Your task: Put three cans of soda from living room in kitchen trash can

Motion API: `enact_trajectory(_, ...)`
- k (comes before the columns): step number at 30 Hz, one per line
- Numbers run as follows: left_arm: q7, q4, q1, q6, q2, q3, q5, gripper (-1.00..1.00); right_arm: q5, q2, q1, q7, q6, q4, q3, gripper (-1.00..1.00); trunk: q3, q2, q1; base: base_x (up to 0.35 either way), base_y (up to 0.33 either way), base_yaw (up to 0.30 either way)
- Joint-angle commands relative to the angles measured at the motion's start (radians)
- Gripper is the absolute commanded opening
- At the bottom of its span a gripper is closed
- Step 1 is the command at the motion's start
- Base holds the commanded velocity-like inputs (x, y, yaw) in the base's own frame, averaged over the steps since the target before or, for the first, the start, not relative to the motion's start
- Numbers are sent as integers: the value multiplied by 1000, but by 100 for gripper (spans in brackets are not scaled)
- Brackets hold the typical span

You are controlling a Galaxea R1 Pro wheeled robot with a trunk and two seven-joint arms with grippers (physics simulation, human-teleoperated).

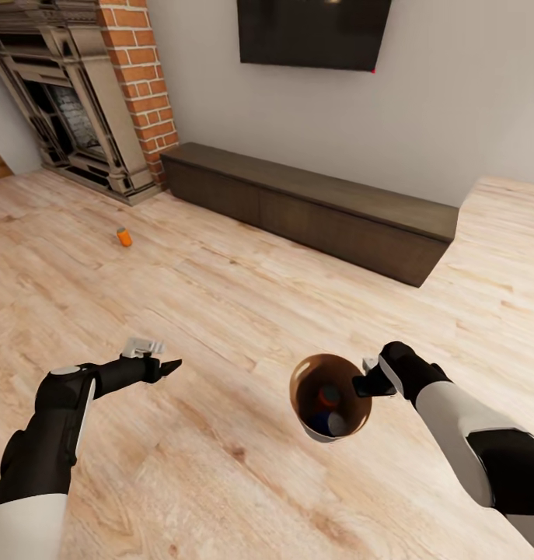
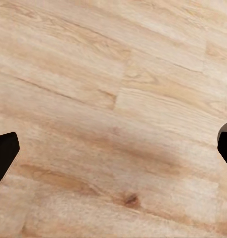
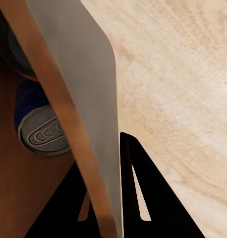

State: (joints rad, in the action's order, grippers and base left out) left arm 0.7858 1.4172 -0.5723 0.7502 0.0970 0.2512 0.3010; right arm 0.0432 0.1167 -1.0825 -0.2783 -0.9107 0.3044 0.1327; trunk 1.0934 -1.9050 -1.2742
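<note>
Orange soda can (image 1: pixel 124 236) stands upright on the floor by the fireplace (image 1: pixel 64 101), well ahead of the left end effector (image 1: pixel 167 365), fingers spread, nearer arm. Right end effector (image 1: pixel 365 384) pinches the trash can (image 1: pixel 304 416) rim w/ two cans (image 3: pixel 43 133) inside.

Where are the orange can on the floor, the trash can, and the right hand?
orange can (image 1: pixel 124 237), head view, its side.
trash can (image 1: pixel 307 424), head view, outer rim.
right hand (image 1: pixel 365 384), head view, fingertips at the rim.

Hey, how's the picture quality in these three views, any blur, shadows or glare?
Head view: sharp, evenly lit, with soft shadows on the floor under the trash can and no glare on the dark TV. Left wrist view: floor grain slightly soft. Right wrist view: the can's wall is close and soft-edged.
</note>
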Motion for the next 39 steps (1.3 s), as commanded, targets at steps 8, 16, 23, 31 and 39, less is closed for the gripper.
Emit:
enact_trajectory(8,-5,-1,0,5,0,0,1,100,-15,-6,2,-3,-2,1,-3,-100,0,0,0,325,0,0)
enact_trajectory(16,-6,1,0,13,-1,-1,0,100,-20,-9,8,-9,-1,1,-1,-100,0,0,0,326,0,178)
enact_trajectory(23,-6,2,0,19,-2,-1,0,100,-18,-12,13,-9,0,1,0,-100,0,0,0,326,0,244)
enact_trajectory(31,-6,6,0,21,-2,-1,0,100,-21,-12,14,-9,-1,1,0,-100,0,0,0,326,0,207)
enact_trajectory(39,-7,6,0,42,-2,0,1,100,-22,-14,20,-7,-1,1,1,-100,0,0,0,322,49,27)
